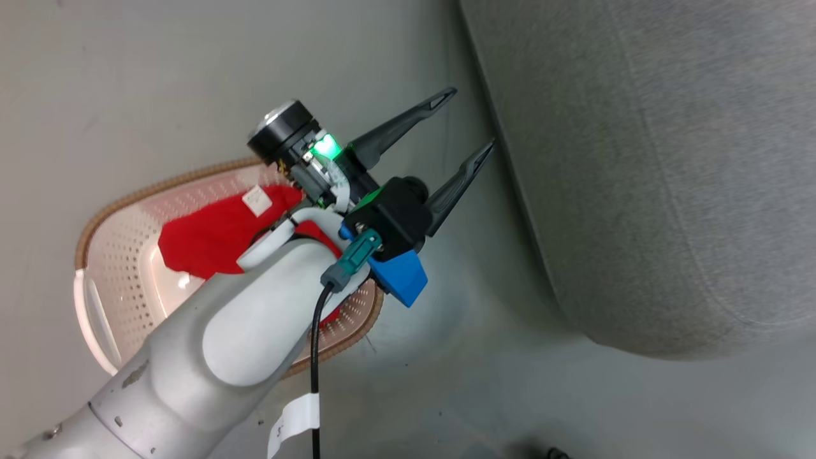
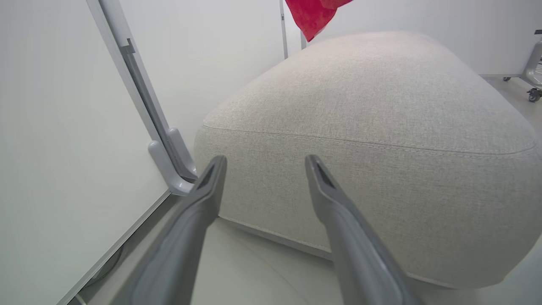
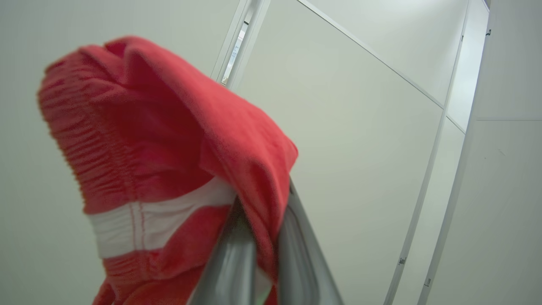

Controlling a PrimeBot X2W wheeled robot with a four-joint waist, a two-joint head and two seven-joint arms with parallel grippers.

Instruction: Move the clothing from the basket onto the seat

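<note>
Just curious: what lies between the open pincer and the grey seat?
Nothing: in the left wrist view, bare floor separates the left pincer from the seat.

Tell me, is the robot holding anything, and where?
The right gripper pinches red clothing by a fold beside its white stripe. The left gripper is open, holding nothing.

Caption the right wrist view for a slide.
Right hand shut on a red garment with a white stripe, against pale wall panels.

No text reads in full.
- White tag (image 1: 294,417) on black cable (image 1: 314,357), well below the left gripper (image 1: 472,117): one dark mark, perhaps a 3.
- White label (image 1: 257,199) on clothing (image 1: 210,239), left of that gripper: print unreadable.
</note>
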